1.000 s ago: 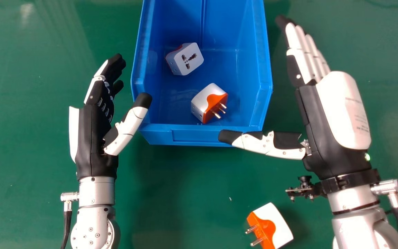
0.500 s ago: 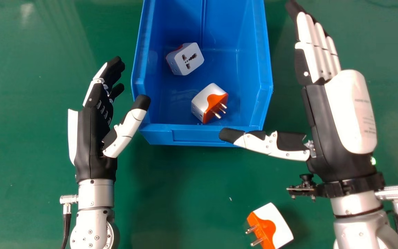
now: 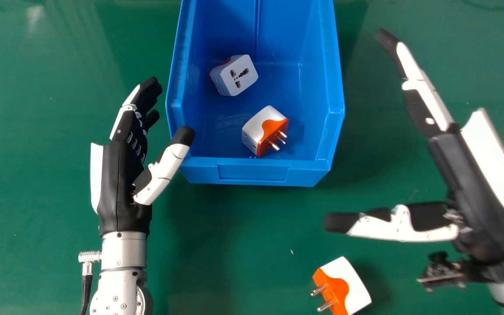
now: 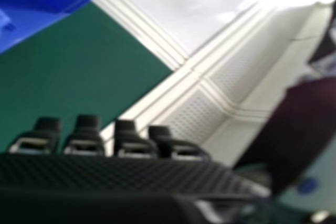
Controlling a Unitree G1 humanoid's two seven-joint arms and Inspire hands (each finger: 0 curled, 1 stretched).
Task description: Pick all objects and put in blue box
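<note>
Well apart: tabletop adapter, robot-side of straight fingers of right hand.

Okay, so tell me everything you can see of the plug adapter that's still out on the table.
The plug adapter is a blocky piece, white with an orange face, both smooth and plastic-looking. Two metal pins stick out of the orange part, pointing toward the left of the head view. It lies on the green tabletop, nearer the robot than the blue box and off to the right, turned at an angle. Its near end runs past the head view's bottom edge. Apart from the tabletop, nothing is seen touching it.
</note>
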